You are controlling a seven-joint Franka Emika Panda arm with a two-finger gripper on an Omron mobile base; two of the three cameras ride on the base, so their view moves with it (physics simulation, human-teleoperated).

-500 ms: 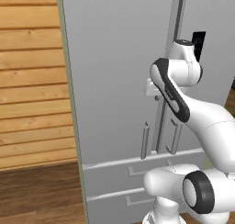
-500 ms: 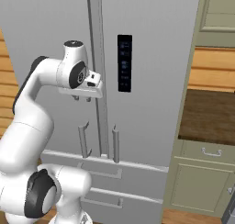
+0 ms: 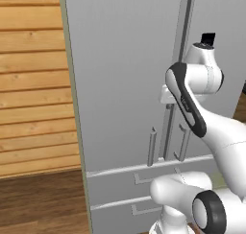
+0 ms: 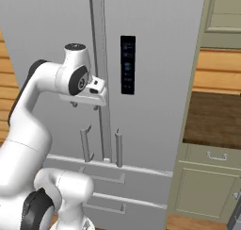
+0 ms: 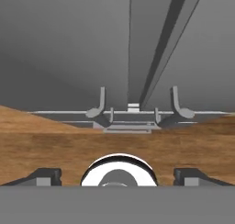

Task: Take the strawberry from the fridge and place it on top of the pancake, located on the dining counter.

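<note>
- The gripper (image 5: 117, 175) is nearest in the hand view: its two dark fingertips (image 5: 43, 176) sit far apart at the bottom corners, spread wide, with nothing between them.
- In the right base view the gripper (image 4: 84, 103) hangs under the white hand, close in front of the fridge's left door and just left of the seam between the two doors, not touching either handle.
- In the left base view the arm's wrist stands in front of that same seam, with the fridge's dark control panel showing behind it; one fingertip shows below the white hand, the other is hidden behind the arm there.
- The fridge (image 4: 155, 64) fills the middle of both base views, a tall light-grey cabinet with both upper doors shut.
- Its two slim vertical handles (image 4: 85, 144) flank the seam low on the doors, below the height of the hand; the hand view looks down along the doors at the same pair of handles (image 5: 100, 100) and the wooden floor (image 5: 69, 140) beyond.
- Below the doors run two drawer fronts (image 4: 106, 179), each with a flat bar pull, both closed.
- A dark control panel (image 4: 127, 64) sits on the right door, just right of the seam and level with the hand.
- The strawberry cannot be seen with the doors closed.
- Left of the fridge is a wall of horizontal wooden planks (image 3: 31, 84), with wooden floor at its foot.
- Right of the fridge, farther off, stands a pale green cabinet (image 4: 207, 186) with a drawer and a door, topped by a dark brown bench (image 4: 214, 118); a pale upper cabinet (image 4: 225, 10) hangs above it.
</note>
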